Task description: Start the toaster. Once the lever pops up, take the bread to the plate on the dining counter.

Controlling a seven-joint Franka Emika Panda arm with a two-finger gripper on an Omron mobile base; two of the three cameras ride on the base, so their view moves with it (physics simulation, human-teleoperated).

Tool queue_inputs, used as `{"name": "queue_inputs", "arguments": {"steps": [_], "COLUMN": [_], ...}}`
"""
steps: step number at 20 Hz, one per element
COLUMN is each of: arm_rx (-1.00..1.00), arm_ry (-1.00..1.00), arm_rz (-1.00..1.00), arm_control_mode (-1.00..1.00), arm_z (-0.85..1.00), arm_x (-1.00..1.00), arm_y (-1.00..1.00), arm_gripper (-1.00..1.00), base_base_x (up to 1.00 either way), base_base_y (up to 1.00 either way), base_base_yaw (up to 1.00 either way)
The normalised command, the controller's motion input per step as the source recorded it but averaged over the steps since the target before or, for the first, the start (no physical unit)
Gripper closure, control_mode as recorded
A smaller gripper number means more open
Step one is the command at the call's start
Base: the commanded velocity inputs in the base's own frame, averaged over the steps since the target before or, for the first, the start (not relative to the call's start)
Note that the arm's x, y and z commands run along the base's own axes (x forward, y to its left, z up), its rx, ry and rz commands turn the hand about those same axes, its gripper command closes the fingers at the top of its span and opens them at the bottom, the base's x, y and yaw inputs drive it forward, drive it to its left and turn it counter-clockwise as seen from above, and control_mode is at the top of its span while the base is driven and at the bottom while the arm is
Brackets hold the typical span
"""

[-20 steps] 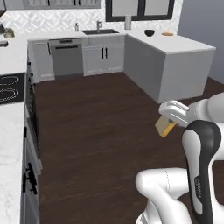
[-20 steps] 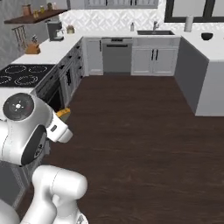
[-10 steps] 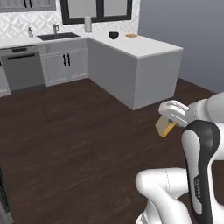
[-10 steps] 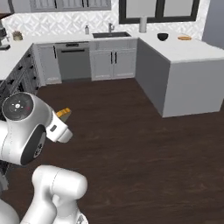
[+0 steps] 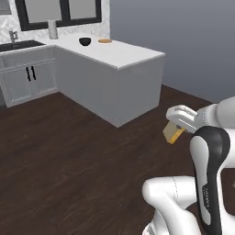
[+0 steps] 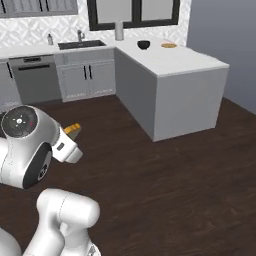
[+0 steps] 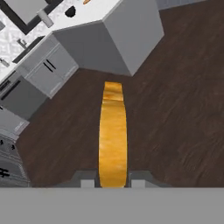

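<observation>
Base swung round since earlier, tool (image 7: 113,183) clamping orange-crusted bread (image 7: 113,140) edge-on

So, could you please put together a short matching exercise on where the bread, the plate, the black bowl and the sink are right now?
Things:
1. bread
2. plate
3. black bowl
4. sink

Places:
A. set into the counter under the window
B. on the dining counter, near the wall end
C. clamped in the end effector, above the dark floor
D. on the counter, just left of the plate

Pairs: 1-C, 2-B, 3-D, 4-A
</observation>
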Motion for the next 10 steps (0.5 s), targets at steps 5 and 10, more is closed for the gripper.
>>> {"name": "queue_inputs", "arguments": {"steps": [5, 10], "arm_rx": [0.0, 0.0], "arm_ry": [0.0, 0.0], "arm_rz": [0.0, 0.0], "arm_control_mode": [1.0, 1.0], "arm_z": [0.0, 0.0], "arm_x": [0.0, 0.0], "arm_y": [0.0, 0.0], "arm_gripper": [1.0, 1.0], "base_base_x": [1.0, 1.0], "base_base_y": [-0.21, -0.19], "base_base_yaw": [-0.34, -0.35]}}
